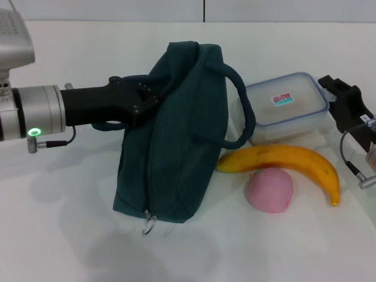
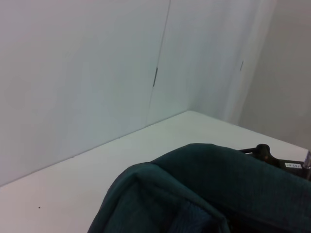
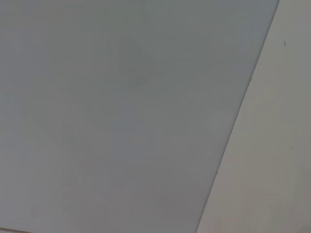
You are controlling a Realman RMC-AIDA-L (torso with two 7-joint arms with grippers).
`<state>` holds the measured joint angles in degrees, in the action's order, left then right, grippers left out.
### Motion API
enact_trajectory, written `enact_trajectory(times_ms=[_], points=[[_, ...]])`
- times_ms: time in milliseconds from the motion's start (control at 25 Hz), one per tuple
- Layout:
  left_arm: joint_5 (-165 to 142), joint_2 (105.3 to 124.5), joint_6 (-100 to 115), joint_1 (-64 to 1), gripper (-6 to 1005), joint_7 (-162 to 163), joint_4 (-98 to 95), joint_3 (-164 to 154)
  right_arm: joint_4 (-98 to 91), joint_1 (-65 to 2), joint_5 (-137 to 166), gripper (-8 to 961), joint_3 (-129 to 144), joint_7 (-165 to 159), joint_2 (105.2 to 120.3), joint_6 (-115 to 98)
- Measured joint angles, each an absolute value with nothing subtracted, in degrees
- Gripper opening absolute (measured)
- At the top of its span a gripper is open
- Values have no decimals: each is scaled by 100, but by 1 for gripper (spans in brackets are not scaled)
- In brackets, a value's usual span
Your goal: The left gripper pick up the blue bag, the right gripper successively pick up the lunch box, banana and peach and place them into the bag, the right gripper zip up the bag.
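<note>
Left gripper (image 1: pixel 154 100) holds the bag (image 1: pixel 176 135) upright; food waits to its right.

Head view: fingers pinch the bag's left top edge. The box (image 1: pixel 286 107) lies just left of the right gripper (image 1: pixel 343 103), whose fingers' state I cannot tell, long axis left-right; banana (image 1: pixel 282 161) and peach (image 1: pixel 269 189) nearer. Left wrist view: bag fabric (image 2: pixel 209 189) below, walls and tabletop beyond. Right wrist view: mostly wall, bare tabletop (image 3: pixel 262 160) at the right.
</note>
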<state>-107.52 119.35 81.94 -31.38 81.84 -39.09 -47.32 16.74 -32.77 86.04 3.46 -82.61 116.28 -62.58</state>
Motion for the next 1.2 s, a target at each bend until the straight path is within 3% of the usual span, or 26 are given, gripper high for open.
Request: enact_trajectory(times_ms=[480,1200], points=[[-10686,11941,8200,-3137,43,8052,-3828,-4747,1652,-3249,8598,105,355,-7997,11628,-6281],[-9578,11971,8730,-2823,42,7250,-3218,-4731,1617,-3050,8706,100,369,-6280,11628,-7133]])
